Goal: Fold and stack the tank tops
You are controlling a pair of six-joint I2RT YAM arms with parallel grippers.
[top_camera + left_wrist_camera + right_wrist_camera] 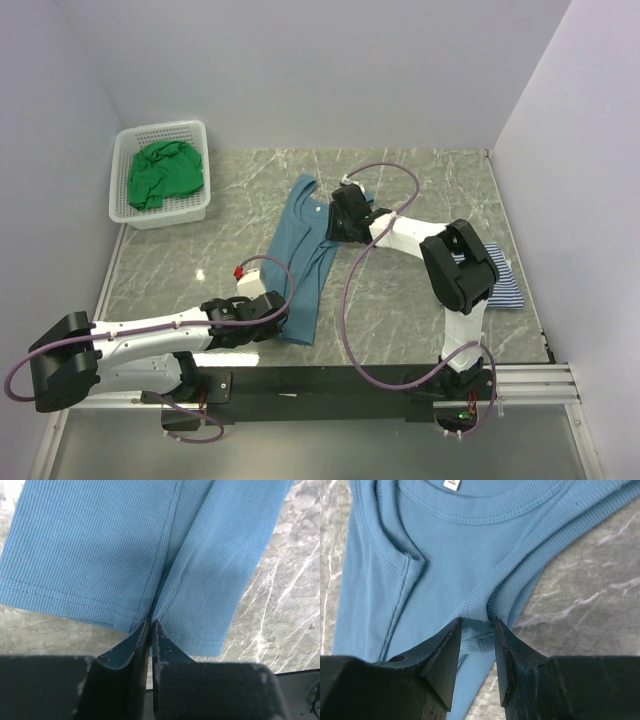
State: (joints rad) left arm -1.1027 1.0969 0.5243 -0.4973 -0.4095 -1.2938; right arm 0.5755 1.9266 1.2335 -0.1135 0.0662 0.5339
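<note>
The teal-blue tank top [305, 250] lies lengthwise at the table's middle, neckline at the far end. My left gripper [283, 314] is at its near hem; in the left wrist view the jaws [150, 623] are shut on a pinch of the hem [75, 592], with creases running up from the grip. My right gripper [336, 228] is at the right armhole, and its jaws [476, 622] are part open around a bunched fold of the ribbed armhole edge [485, 600]. The green tank top [160, 175] lies crumpled in the basket. The striped tank top [503, 281] lies at the right, partly hidden by the right arm.
A white lattice basket [160, 131] stands at the back left corner against the wall. Pale walls close the table on three sides. A black rail [330, 380] with both arm bases runs along the near edge.
</note>
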